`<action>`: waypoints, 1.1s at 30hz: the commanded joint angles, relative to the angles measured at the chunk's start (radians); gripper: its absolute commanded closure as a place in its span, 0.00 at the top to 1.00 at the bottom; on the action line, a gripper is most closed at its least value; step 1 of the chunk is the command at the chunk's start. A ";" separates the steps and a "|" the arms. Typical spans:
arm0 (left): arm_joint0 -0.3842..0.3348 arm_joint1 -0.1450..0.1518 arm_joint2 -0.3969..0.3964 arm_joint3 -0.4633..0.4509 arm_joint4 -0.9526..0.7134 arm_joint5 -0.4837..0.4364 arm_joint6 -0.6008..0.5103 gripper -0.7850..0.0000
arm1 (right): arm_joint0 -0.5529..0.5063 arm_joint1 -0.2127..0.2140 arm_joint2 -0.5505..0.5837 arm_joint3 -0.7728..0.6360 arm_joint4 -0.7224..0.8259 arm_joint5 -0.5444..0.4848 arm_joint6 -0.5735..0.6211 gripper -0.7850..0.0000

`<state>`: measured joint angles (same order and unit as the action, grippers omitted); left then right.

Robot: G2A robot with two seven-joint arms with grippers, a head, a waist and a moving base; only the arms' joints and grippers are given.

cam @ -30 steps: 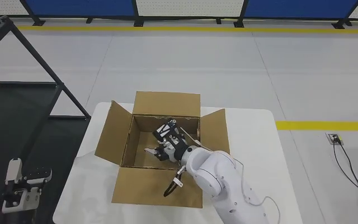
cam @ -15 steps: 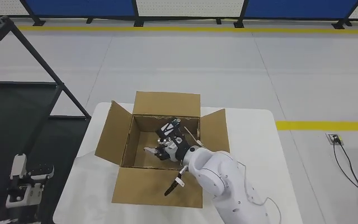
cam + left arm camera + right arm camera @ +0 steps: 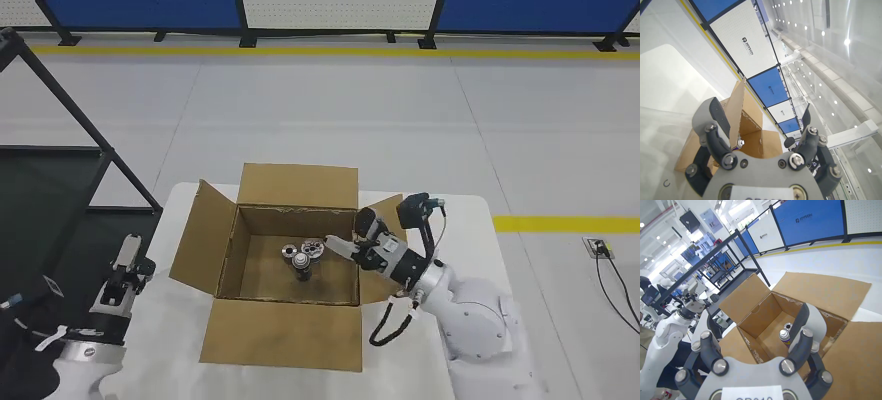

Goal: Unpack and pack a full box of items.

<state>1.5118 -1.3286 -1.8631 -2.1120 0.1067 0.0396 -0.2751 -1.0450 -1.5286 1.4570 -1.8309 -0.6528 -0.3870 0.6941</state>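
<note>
Top view: open cardboard box (image 3: 280,335) on the white table (image 3: 455,240). A spray can and two round metal parts are inside, bodies hard to make out. Right gripper (image 3: 348,235) is over the box's right wall, fingers spread, empty. Left gripper (image 3: 130,255) is off the table's left edge.
Left wrist view: fingers spread, empty; a flap hides part of the box interior.
Right wrist view: one finger partly covers a spray can (image 3: 784,335).
Pale floor, yellow line, blue and white panels.

The white desk (image 3: 466,226) with rounded corners sits in the lower middle of the top view, and 1 open cardboard box (image 3: 298,185) stands directly on its left-centre part, all 4 flaps spread outward.
</note>
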 commanded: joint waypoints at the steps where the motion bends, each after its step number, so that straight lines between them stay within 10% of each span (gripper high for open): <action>1: -0.008 0.002 0.023 0.007 0.023 -0.002 -0.016 1.00 | -0.036 0.007 0.047 -0.030 0.022 0.002 -0.015 1.00; 33: -0.127 0.017 0.338 0.060 0.263 0.016 -0.125 1.00 | 0.058 0.108 0.188 0.225 0.372 0.003 0.361 1.00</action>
<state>1.3887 -1.3118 -1.5330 -2.0583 0.3630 0.0539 -0.4005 -0.9930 -1.4225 1.6539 -1.6109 -0.2964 -0.3768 1.0459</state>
